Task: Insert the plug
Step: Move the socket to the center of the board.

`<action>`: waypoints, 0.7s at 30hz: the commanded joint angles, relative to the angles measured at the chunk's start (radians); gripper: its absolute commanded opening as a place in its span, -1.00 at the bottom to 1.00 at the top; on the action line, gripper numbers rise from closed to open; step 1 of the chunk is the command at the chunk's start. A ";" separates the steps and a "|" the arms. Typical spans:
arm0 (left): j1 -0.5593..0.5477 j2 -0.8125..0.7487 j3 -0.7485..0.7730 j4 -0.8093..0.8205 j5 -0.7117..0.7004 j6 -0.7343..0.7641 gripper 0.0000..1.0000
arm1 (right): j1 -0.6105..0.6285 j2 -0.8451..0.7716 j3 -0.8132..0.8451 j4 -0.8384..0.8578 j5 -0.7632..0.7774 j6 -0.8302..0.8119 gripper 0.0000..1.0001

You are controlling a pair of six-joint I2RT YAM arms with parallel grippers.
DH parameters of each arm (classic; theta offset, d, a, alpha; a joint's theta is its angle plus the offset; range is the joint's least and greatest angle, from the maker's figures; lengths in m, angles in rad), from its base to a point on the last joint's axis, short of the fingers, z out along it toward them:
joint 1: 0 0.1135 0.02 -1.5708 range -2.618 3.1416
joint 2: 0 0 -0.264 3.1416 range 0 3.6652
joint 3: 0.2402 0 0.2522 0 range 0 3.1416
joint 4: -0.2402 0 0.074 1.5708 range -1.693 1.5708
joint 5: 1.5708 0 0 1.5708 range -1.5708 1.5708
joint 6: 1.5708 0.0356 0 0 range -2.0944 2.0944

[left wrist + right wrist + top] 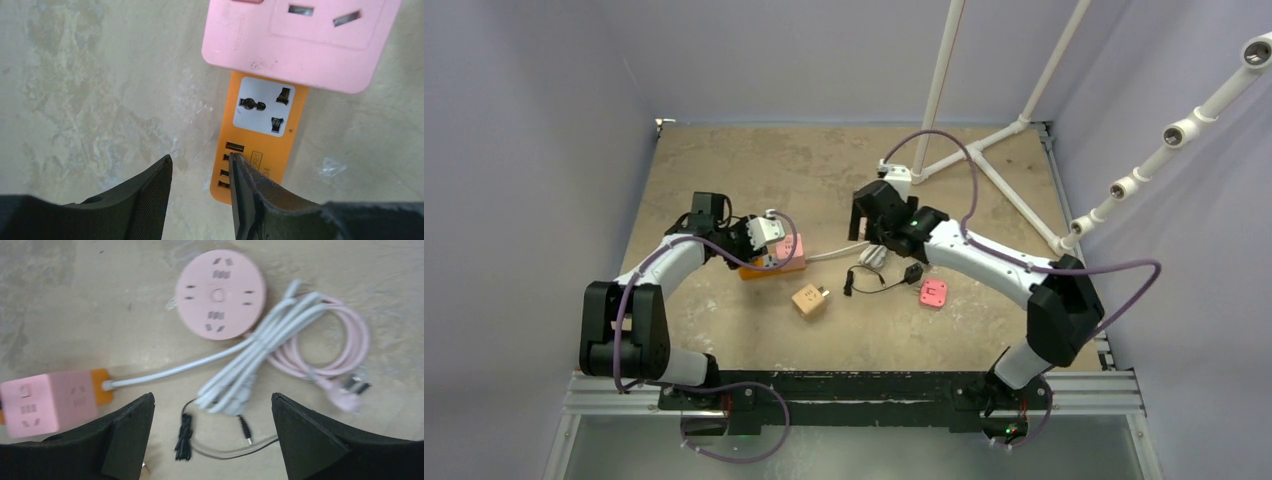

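Lowest in the top view, a tan cube plug (809, 299) lies on the bench (724, 180). A pink square block (933, 293) lies to its right, and a thin black cable (869, 281) runs between them. Just above, centre-left, the orange power strip (260, 150) lies flat, and a pink cube adapter (300, 40) covers its upper part. The left end effector (200, 159) hangs at the strip's USB end, fingers partly apart with nothing between them. The right end effector (212, 397) is spread wide and empty above a white cable bundle (260, 355). Beyond the bundle sit a round pink socket hub (220, 294) and a coiled pink cord (345, 345).
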 commanded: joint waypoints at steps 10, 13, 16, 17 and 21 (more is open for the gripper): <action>0.110 -0.122 0.055 -0.195 0.088 0.102 0.82 | -0.235 0.003 -0.078 0.151 -0.017 -0.080 0.72; 0.105 -0.132 0.126 -0.258 0.148 0.050 0.98 | -0.235 0.047 -0.028 0.178 -0.038 -0.115 0.75; 0.105 -0.128 0.206 -0.298 0.190 -0.009 0.98 | -0.234 0.058 -0.023 0.150 -0.017 -0.100 0.71; 0.104 -0.128 0.231 -0.307 0.212 -0.030 0.98 | -0.235 0.046 -0.040 0.143 -0.012 -0.088 0.67; 0.000 -0.123 0.319 -0.299 0.212 -0.147 0.98 | -0.237 -0.035 -0.144 0.143 -0.026 -0.045 0.49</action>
